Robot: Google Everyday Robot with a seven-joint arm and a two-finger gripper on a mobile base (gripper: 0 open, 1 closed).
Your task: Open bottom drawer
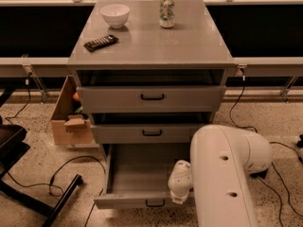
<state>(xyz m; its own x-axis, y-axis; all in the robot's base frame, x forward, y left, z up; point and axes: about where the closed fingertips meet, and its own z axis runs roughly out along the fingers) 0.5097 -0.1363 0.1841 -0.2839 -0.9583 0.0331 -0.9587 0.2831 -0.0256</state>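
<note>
The bottom drawer (142, 174) is the lowest of three grey drawers. It stands pulled well out, with its plain grey inside showing. Its flat front (123, 202) carries a small black bar handle (155, 203). My gripper (178, 193) is at the end of the white arm (227, 174), over the drawer's front right corner, just right of the handle. The middle drawer (151, 133) and the top drawer (151, 98) sit slightly out, with dark gaps above them.
On the cabinet top (189, 41) stand a white bowl (115, 15), a can (166, 11) and a black remote (101, 42). A cardboard box (71, 122) sits to the left of the cabinet. Cables (61, 174) lie on the floor and a black chair base (28, 193) stands at the lower left.
</note>
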